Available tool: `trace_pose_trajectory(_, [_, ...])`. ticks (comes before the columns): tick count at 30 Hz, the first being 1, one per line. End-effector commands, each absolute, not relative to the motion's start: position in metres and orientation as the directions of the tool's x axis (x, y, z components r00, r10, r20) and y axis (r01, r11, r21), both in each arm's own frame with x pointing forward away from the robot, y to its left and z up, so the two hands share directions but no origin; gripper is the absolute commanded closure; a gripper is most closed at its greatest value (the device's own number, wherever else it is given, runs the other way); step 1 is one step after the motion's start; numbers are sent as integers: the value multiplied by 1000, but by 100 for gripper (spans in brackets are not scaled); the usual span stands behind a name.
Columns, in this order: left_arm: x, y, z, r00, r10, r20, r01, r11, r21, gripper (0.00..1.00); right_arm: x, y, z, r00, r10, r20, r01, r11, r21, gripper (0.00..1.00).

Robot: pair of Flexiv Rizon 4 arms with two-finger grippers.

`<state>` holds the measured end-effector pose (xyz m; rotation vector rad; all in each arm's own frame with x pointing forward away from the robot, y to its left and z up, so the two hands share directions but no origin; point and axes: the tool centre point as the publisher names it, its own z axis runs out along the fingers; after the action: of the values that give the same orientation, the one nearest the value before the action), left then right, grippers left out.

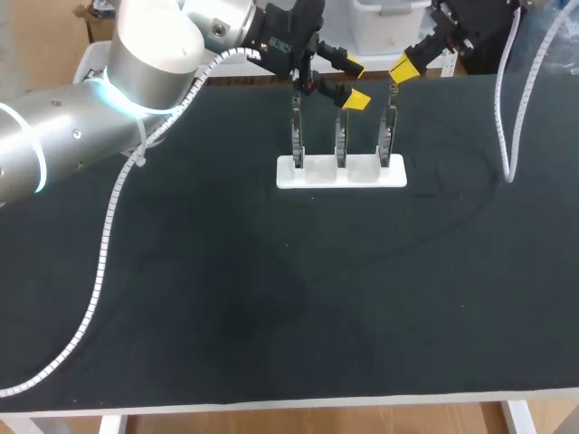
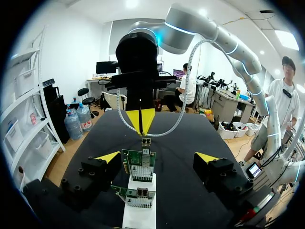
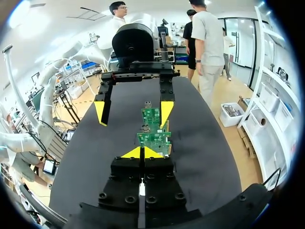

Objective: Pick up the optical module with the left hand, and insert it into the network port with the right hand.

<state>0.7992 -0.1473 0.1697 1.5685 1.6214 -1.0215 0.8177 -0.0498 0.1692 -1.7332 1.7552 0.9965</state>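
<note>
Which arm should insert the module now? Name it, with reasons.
Right. The right pincer is shut close to the optical module on the circuit board's top edge; the left pincer stands open, straddling the board.

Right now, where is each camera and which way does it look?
Head view: above and behind me, looking down on the table; both arms come in, left gripper and right gripper near circuit boards in a white holder.
Left wrist view: on my left wrist, looking along its open fingers at the boards.
Right wrist view: on my right wrist, facing the opposite way over its shut tips.
Shared: both wrist views show the boards and the other arm's gripper.
</note>
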Motion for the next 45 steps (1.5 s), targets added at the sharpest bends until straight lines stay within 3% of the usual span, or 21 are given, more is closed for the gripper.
trace_pose_trajectory(1, [800,-147,170,-70,489,-869,995,-22,-93,0,813,-48,169,-83,-637,-767,-985,-63,159,100])
trace_pose_trajectory(45, [800,-147,170,-70,489,-869,995,-22,-93,0,813,-45,156,-102,-651,-752,-979,-67,191,100])
